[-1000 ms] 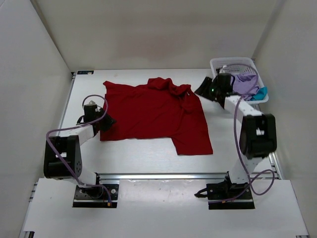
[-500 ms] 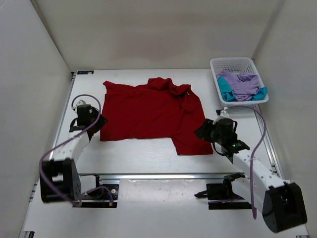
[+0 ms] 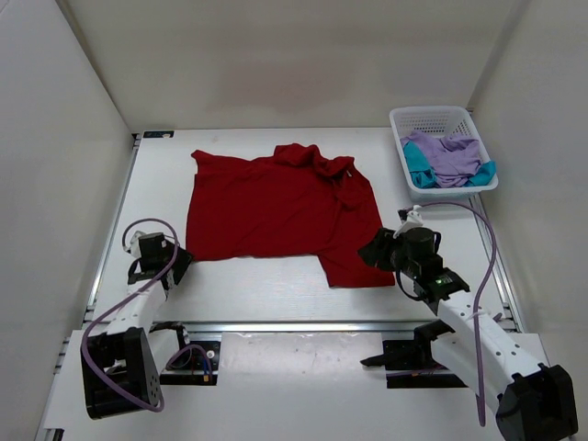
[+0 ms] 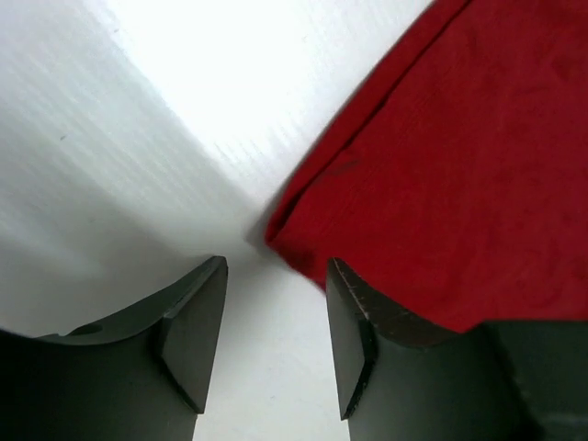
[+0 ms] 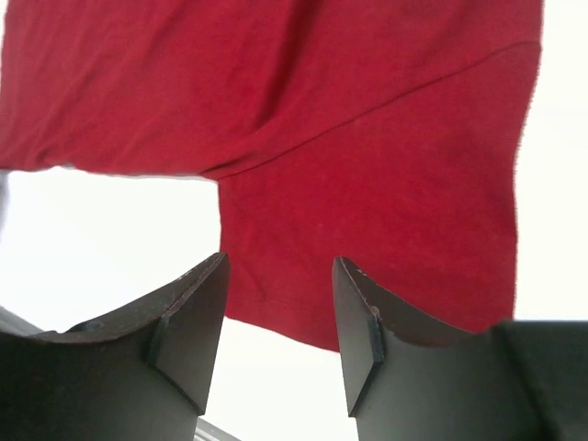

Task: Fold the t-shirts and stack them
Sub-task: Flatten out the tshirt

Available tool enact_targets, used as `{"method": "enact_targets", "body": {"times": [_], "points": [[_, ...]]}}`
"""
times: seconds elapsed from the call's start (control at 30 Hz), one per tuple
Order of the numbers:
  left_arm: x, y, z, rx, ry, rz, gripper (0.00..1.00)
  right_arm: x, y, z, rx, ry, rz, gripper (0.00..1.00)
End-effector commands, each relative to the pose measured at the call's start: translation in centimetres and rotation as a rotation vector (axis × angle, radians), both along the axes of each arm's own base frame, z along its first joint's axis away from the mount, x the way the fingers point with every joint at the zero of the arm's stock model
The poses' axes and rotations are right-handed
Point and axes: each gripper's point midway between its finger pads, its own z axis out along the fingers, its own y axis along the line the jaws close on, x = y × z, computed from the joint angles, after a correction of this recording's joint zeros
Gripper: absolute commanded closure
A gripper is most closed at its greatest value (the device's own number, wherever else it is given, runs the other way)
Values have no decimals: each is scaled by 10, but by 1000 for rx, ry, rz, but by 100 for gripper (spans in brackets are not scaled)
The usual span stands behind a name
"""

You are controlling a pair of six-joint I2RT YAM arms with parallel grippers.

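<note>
You were at the start of the first fold. The dark red t-shirt (image 3: 276, 207) lay spread out in the middle of the desk (image 3: 248, 294), not folded yet. The lavender t-shirt (image 3: 452, 156) and the teal t-shirt (image 3: 418, 167) were in a heap in the white basket (image 3: 441, 114) at the far right corner.

Your left hand (image 4: 276, 294) was open, with nothing in it. It sat low on the desk, just beside the near left corner of the red t-shirt. That corner lay right in front of the gap between the fingers (image 4: 197, 322).

Your right hand (image 5: 279, 294) was open too, and it held nothing. It hung over the near right part of the red t-shirt, where a flap of cloth sticks out toward you.

The red t-shirt was wider from left to right than from near to far, so its long side ran across the desk. The far edge was bunched up near the middle. I think that was a sleeve, so the bottom pointed to the left, but the bunching made it hard to be sure.

Next, I think each hand needed to go down on its own near corner, pinch only the cloth, and lift both sides together so the fold came out straight.
</note>
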Motion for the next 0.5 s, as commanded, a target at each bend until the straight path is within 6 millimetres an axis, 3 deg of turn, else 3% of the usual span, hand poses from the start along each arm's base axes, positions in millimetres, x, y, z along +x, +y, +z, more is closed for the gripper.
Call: {"method": "enact_targets", "body": {"times": [0.0, 0.07, 0.2, 0.37, 0.47], "points": [[-1, -6, -11, -69, -17, 58, 41, -1, 8, 12, 30, -49, 30, 53], [6, -9, -9, -80, -68, 66, 41, -5, 10, 9, 26, -47, 42, 53], [11, -16, -15, -118, -82, 71, 52, -5, 6, 7, 21, -43, 27, 53], [23, -16, -2, -116, -123, 54, 86, -1, -16, -1, 7, -6, -78, 53], [37, -15, 14, -70, -148, 7, 98, 0, -38, -11, -21, 40, -191, 53]]}}
